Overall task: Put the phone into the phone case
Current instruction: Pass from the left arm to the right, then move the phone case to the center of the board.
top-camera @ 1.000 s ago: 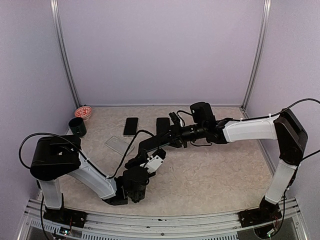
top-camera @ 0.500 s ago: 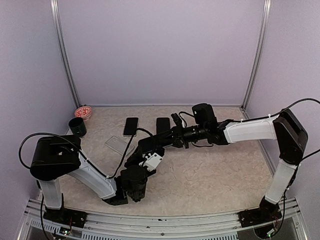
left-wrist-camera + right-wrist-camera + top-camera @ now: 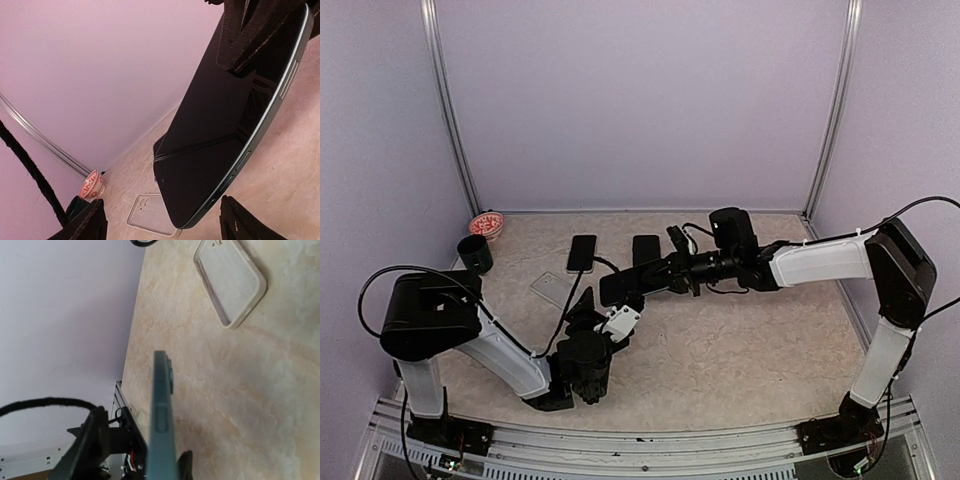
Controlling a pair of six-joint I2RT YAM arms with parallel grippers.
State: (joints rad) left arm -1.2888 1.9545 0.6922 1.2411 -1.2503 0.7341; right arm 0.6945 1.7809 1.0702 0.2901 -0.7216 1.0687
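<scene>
My right fingers (image 3: pixel 245 35) are clamped shut on the phone (image 3: pixel 220 135), holding it on edge above the bench (image 3: pixel 740 340). My left fingers (image 3: pixel 85 225) stand wide open either side of it, gripping nothing. The case (image 3: pixel 555 290) lies flat nearby.

We see the phone (image 3: pixel 622 287), a slim dark slab with a glossy black face and a grey-green rim bearing side buttons, held tilted above the table, pinched at one end by the right gripper (image 3: pixel 658 274). The phone case (image 3: pixel 555 290), clear and empty, lies flat, open side up, nearby to its left.
</scene>
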